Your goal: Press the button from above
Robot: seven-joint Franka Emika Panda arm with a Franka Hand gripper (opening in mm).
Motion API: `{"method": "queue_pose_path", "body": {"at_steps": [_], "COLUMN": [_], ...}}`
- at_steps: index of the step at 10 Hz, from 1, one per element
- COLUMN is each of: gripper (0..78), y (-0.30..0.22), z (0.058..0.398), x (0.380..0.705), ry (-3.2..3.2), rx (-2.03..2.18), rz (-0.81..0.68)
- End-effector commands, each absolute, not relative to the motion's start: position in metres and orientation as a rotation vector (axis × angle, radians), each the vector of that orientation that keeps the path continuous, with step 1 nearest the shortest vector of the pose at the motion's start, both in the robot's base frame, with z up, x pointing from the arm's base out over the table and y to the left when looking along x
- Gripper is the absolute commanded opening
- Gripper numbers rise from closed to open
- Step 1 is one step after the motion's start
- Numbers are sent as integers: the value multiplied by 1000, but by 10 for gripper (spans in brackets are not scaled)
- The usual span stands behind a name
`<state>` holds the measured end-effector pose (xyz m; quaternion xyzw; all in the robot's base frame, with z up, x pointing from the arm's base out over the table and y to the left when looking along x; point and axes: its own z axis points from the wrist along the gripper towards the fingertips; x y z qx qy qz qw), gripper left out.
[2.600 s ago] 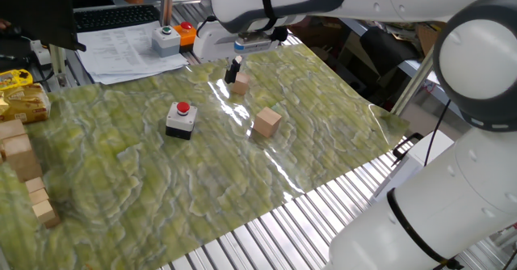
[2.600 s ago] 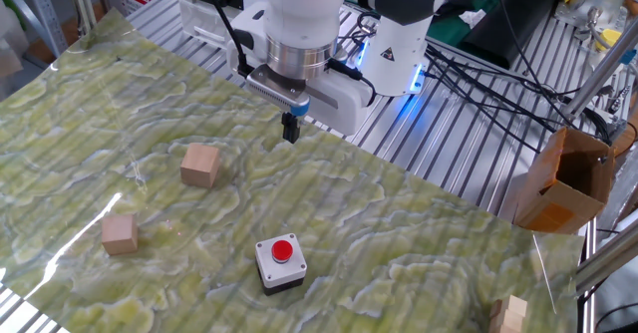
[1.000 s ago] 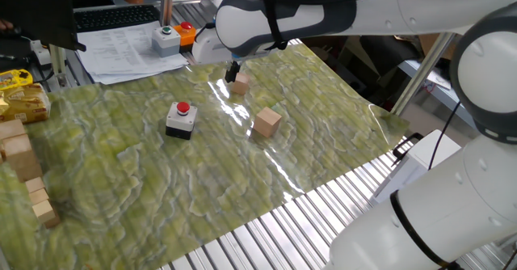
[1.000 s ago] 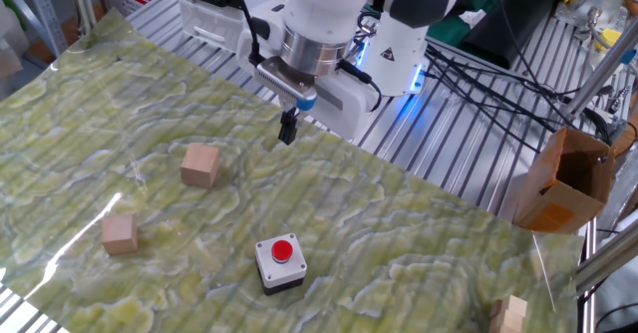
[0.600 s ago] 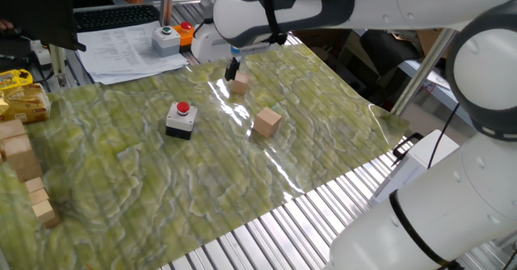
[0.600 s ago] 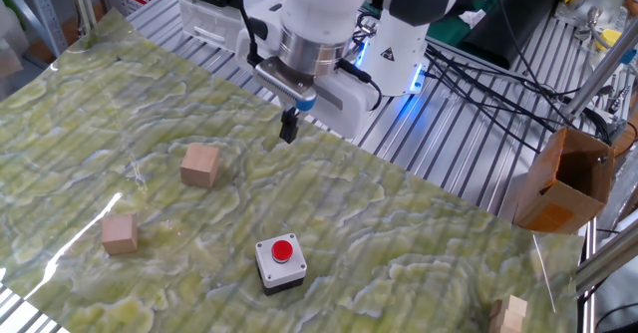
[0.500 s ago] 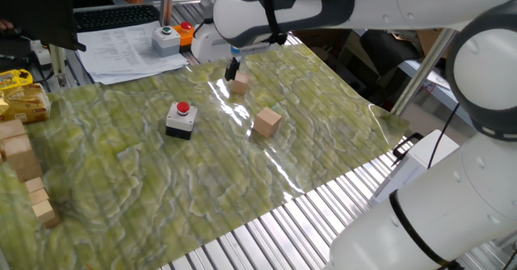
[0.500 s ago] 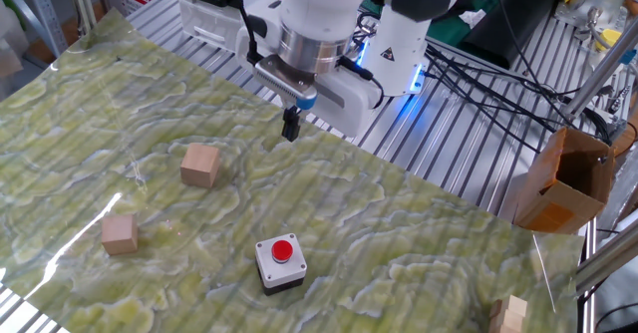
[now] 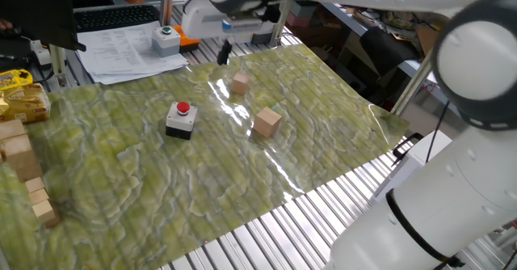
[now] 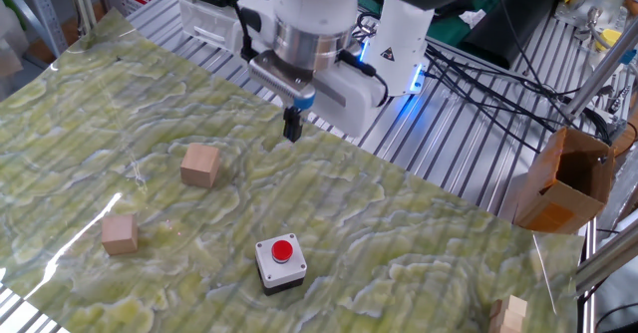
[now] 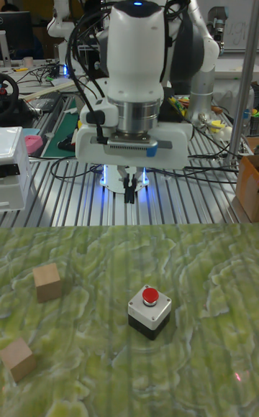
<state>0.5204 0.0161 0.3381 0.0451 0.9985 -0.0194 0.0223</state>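
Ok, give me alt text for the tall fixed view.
A white robot arm hangs its pincer above the far edge of a green mat. Nearer the camera sits the button on its small box, with two wooden cubes at left.

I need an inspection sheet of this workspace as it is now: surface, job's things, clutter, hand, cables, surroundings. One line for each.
Surface: green marbled mat over a slatted metal table.
Job's things: red button on its small grey and black box, unpressed, nothing touching it.
Clutter: two wooden cubes on the mat, more wooden blocks at its edge.
Hand: hand raised near the mat's far edge, not above the button; fingers shut.
Cables: black cables beside the robot base.
Surroundings: cardboard box, green-button box, papers.
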Motion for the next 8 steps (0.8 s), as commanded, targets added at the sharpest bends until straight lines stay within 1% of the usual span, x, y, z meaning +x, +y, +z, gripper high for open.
{"method": "queue_pose_path", "body": {"at_steps": [1, 4, 8], "gripper": [0, 0, 0], "y": [29, 35, 31], "z": [346, 344, 318], "x": [548, 553, 554], "ry": [3102, 3107, 3094], "rx": [178, 202, 186], "rz": [-55, -50, -68]}}
